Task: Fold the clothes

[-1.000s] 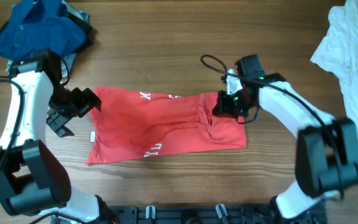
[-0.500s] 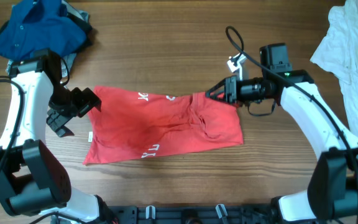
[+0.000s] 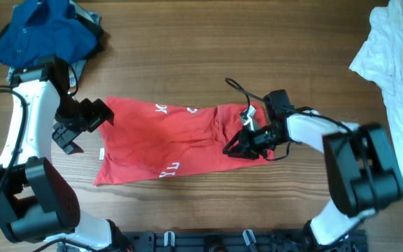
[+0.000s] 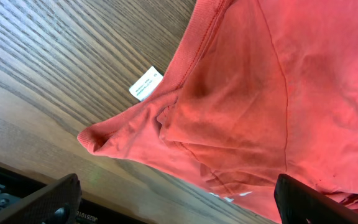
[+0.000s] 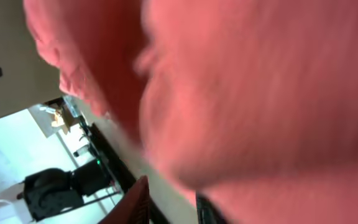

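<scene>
The red T-shirt (image 3: pixel 180 136) lies crumpled lengthwise across the middle of the table, white lettering showing. Its white label (image 4: pixel 145 83) sticks out at the left hem (image 3: pixel 103 154). My left gripper (image 3: pixel 86 129) hovers at the shirt's left edge, open wide, nothing between its fingers (image 4: pixel 48 202). My right gripper (image 3: pixel 233 148) is low on the shirt's lower right part. In the right wrist view blurred red cloth (image 5: pixel 260 93) fills most of the frame, and a narrow gap with pale table shows between the fingertips (image 5: pixel 135 199). The blue shirt (image 3: pixel 44 31) and white garment (image 3: pixel 394 63) lie apart.
The blue collared shirt is bunched at the back left corner on something grey. The long white garment hangs down the right edge of the table. A black rail (image 3: pixel 208 241) runs along the front edge.
My right gripper left the shirt's upper right edge and swung down and left onto its lower right part. The shirt's right end has shifted slightly. My left arm has not moved.
</scene>
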Tool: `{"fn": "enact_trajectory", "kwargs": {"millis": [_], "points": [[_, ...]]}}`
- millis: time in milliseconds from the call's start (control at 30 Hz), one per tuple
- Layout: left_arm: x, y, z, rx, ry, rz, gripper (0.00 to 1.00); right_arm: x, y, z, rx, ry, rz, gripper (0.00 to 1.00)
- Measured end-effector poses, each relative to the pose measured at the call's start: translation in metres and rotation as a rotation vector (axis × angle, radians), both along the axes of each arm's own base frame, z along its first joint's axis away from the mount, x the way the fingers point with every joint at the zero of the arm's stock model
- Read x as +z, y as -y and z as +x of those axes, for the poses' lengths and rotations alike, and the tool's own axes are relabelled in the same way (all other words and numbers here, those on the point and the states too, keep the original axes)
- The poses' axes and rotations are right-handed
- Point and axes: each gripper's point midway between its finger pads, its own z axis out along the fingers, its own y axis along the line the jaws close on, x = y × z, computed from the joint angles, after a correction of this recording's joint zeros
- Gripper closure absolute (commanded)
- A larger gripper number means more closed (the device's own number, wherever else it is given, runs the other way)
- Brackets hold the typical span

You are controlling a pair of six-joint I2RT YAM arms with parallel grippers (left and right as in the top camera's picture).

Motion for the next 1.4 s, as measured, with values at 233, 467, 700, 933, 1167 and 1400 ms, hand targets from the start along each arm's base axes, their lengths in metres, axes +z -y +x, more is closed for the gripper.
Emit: {"fn": "enact_trajectory", "kwargs": {"millis": [233,467,700,933,1167,1400], "points": [[0.0,0.0,0.0,0.0,0.0,0.0,0.0,0.15,0.057,0.042,-0.203,0.466,-0.164,0.0],[0.0,0.0,0.0,0.0,0.0,0.0,0.0,0.068,0.167,0.057,-0.366,0.233,-0.447,0.03],[0.0,0.0,0.001,0.0,0.005,0.001,0.0,0.001,0.14,0.059,-0.191,0.134,-0.29,0.06],[0.0,-0.001,0.003,0.0,0.012,0.003,0.0,0.002,0.083,0.059,-0.077,0.2,-0.144,0.62],[0.0,-0.001,0.003,0.0,0.012,0.003,0.0,-0.023,0.062,0.039,-0.096,0.059,-0.203,0.96],[0.0,-0.001,0.003,0.0,0.012,0.003,0.0,-0.017,0.142,0.038,-0.229,-0.095,-0.502,0.96]]}}
